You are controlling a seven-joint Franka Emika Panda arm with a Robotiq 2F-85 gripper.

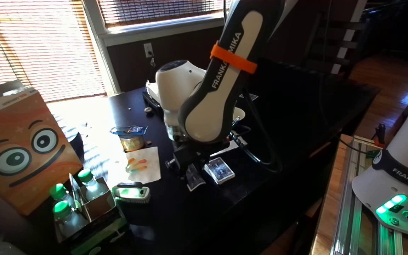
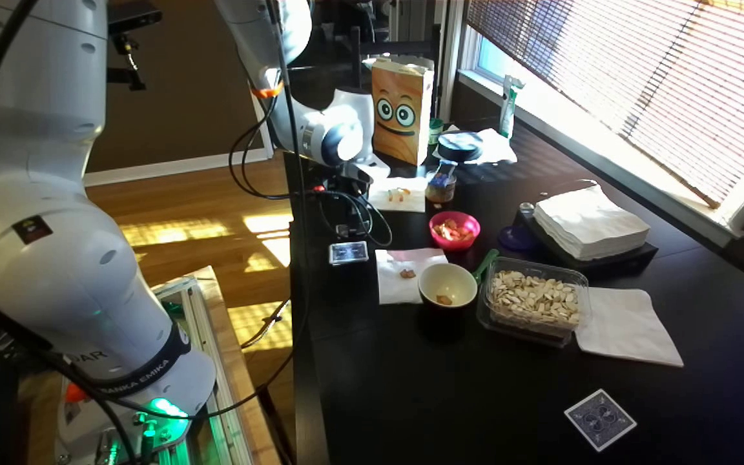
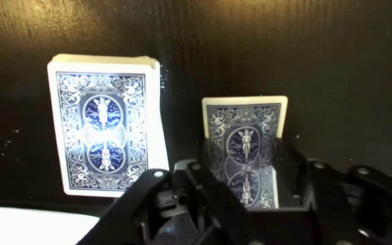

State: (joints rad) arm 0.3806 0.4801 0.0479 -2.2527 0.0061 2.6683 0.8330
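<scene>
1. The hand is gripping a single playing card by its two long edges; its jaws are standing partly apart, about as wide as the card, which is bowing slightly between them.
2. In the wrist view, this card is sitting just to the right of the deck, and a strip of dark counter is showing between them.
3. The views are not showing clearly whether the gripped card is touching the counter.
4. The deck is lying back-side up, its edges not quite lining up, light glaring off its top.
5. In an exterior view, a white napkin is lying just right of the deck; a white bowl and a pink bowl are standing farther right of it.
6. Well apart from the deck, to its lower right there, a loose card is lying back-side up.
7. In an exterior view, a scrub brush is resting left of the deck, and gummy worms are lying farther up on that side.
</scene>
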